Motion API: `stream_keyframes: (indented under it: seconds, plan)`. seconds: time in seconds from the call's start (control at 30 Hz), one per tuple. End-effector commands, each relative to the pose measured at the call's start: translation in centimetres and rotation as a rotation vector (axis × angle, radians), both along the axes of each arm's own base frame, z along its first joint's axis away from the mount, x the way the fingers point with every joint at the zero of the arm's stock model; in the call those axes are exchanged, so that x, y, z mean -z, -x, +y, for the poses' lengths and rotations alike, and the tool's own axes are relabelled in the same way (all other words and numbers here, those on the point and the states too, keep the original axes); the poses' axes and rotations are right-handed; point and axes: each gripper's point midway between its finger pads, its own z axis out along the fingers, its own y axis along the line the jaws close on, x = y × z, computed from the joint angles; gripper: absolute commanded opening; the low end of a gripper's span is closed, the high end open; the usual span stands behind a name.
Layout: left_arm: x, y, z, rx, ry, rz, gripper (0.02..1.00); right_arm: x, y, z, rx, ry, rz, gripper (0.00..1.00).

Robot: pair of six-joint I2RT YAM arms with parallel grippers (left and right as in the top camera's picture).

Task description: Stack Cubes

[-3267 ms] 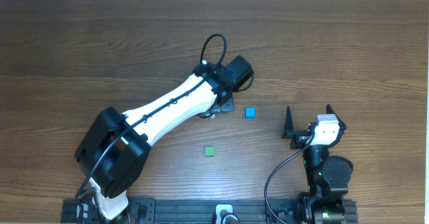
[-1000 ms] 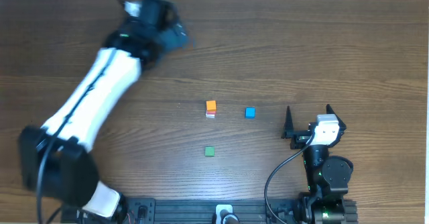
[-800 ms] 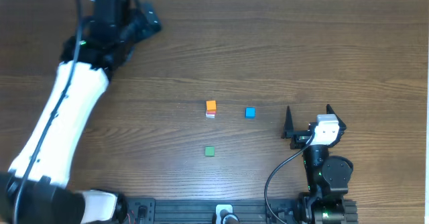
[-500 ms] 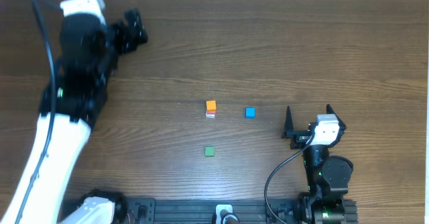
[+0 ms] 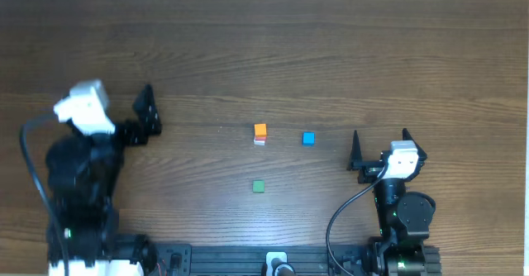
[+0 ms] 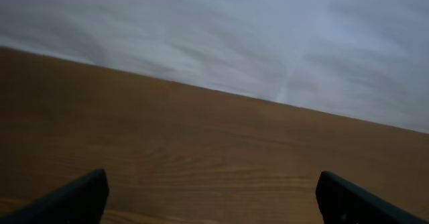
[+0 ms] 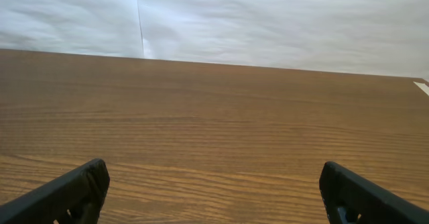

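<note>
Black fingers of my right end effector (image 5: 380,141) stand wide apart and hold nothing, with bare wooden surface (image 7: 214,117) showing between them. My left end effector (image 5: 149,115) is likewise spread wide and empty. Nearest my right end effector, off to its left, lies the blue cube (image 5: 308,138). Past that sits the orange cube (image 5: 260,130), stacked on a red cube, with a white one beneath. The green cube (image 5: 258,187) lies alone, back toward my bases from that stack. All the cubes lie between my two end effectors, well apart from the left one.
</note>
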Motion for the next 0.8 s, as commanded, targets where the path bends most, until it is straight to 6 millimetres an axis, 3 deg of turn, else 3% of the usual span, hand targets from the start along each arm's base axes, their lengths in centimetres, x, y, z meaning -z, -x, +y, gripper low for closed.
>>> stream_keyframes:
  seconds: [0.03, 0.33, 0.8]
  plan:
    - [2.1, 1.9, -0.7, 0.07, -0.096, -0.05, 0.996, 0.1, 0.0, 0.0, -0.004, 0.0, -0.003, 0.991]
    - [6.0, 3.5, -2.0, 0.147, -0.123, -0.168, 0.998, 0.1, 0.0, 0.0, -0.004, 0.0, -0.003, 0.993]
    - [9.0, 3.8, -2.3, 0.163, -0.124, -0.2, 0.996, 0.1, 0.0, 0.0, -0.004, 0.0, -0.003, 0.991]
